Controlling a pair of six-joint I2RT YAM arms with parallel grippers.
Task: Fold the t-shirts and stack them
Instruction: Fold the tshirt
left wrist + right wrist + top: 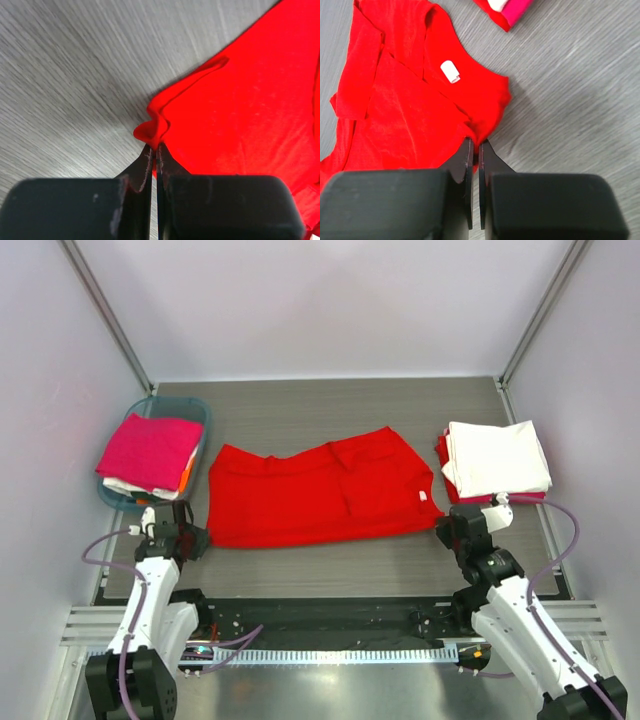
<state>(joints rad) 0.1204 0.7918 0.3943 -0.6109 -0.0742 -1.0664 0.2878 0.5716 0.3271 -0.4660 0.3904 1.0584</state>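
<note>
A bright red t-shirt (310, 492) lies spread across the middle of the table, folded lengthwise. My left gripper (193, 540) is shut on its near left corner (150, 131), which bunches up between the fingertips. My right gripper (447, 531) is shut on its near right corner (485, 131), close to the white neck label (450, 71). A stack of folded shirts, white (497, 456) on top with pink and red under it, lies at the right. A magenta pink shirt (149, 451) lies on top of white and orange ones in the basket.
The teal plastic basket (196, 410) stands at the far left of the table. Metal frame posts rise at the back corners. A black rail with cables runs along the near edge.
</note>
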